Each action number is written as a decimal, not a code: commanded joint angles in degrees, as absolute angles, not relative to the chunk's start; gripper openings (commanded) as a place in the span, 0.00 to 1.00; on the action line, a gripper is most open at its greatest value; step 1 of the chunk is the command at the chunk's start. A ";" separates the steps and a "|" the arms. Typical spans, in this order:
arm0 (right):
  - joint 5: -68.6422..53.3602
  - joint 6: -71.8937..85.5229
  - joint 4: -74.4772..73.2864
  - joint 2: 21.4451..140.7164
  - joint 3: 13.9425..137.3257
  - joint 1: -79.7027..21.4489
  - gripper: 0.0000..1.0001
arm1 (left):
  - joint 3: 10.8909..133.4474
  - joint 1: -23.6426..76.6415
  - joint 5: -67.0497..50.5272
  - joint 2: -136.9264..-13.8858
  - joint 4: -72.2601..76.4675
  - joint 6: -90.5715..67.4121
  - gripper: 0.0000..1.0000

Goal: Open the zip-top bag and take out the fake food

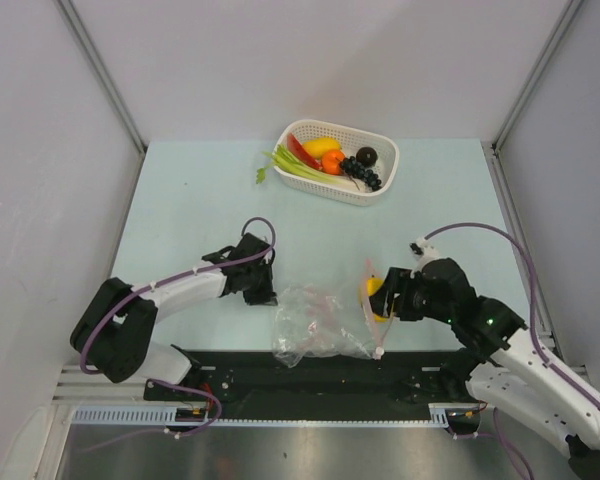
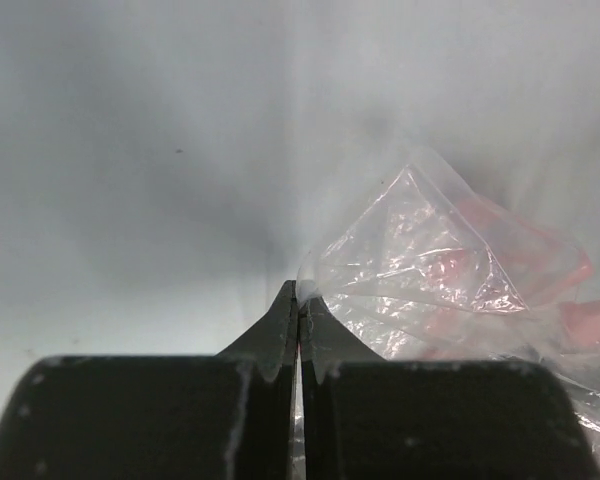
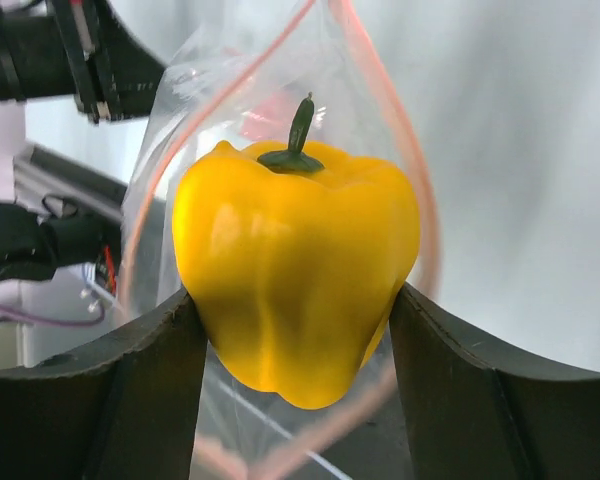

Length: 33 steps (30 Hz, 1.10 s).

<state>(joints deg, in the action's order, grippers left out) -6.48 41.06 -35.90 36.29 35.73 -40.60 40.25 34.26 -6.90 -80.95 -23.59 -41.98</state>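
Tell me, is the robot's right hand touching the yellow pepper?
Touching. The right wrist view shows the right gripper with both fingers pressed against the yellow pepper, no gap.

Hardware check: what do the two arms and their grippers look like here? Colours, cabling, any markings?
The left arm and right arm both have white link shells and black joints. A thin purple cable loops along each. The left gripper and right gripper have matte black, wedge-shaped fingers. A small green light shows on the right arm. No printed markings are legible.
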 commanded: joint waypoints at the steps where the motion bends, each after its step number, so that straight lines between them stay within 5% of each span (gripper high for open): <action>1: 6.57 39.73 -45.70 33.75 41.48 -40.08 0.00 | 42.27 33.58 -0.09 -78.40 -27.33 -42.10 0.00; 13: 19.60 29.81 -31.66 40.59 53.26 -37.72 0.00 | 46.67 33.40 2.72 -78.05 -30.76 -39.55 0.00; 20: 3.10 31.36 -8.48 63.70 59.05 -20.16 0.00 | 50.53 33.49 2.29 -79.01 -32.34 -37.97 0.00; 23: -3.94 32.60 -0.56 74.50 62.48 -15.49 0.00 | 51.24 33.40 0.71 -78.66 -31.64 -36.92 0.10; 30: -13.27 33.22 6.68 94.73 73.47 -10.90 0.00 | 54.66 33.49 -2.46 -74.54 -32.95 -31.48 0.56; 33: -13.88 32.78 7.82 101.32 78.21 -10.55 0.04 | 55.98 33.49 -2.99 -70.32 -34.80 -29.37 0.66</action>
